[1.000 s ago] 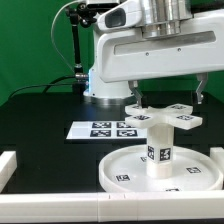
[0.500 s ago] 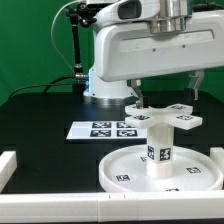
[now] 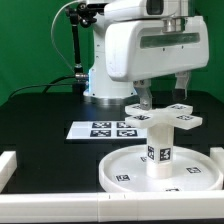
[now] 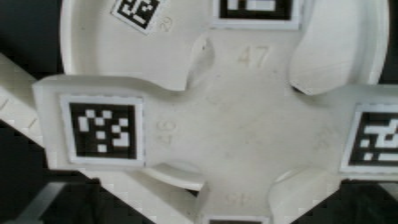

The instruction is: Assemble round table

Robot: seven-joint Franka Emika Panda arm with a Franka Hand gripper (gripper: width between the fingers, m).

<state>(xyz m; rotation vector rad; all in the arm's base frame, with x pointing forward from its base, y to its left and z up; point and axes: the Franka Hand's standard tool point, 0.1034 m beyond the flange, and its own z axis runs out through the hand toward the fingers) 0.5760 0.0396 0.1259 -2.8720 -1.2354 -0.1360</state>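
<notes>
The large round disc [image 3: 115,172] lies flat at the exterior view's lower right. The short thick leg [image 3: 158,150] stands upright at its middle. The cross-shaped foot piece [image 3: 165,117] sits level on top of the leg. My gripper [image 3: 165,92] hangs straight over the foot, with its fingers [image 3: 145,97] spread wide just above the far arms and nothing between them. In the wrist view the foot [image 4: 231,110] fills the picture, with the disc [image 4: 98,40] behind it. My fingertips show at the bottom corners there.
The marker board [image 3: 105,129] lies on the black table to the left of the foot in the exterior view. White border bars run along the left edge [image 3: 8,165] and the front edge [image 3: 60,210]. The arm's base [image 3: 100,88] stands behind.
The hand has turned about its vertical axis, so the two fingers stand closer together in the view. The foot, leg and disc have not moved.
</notes>
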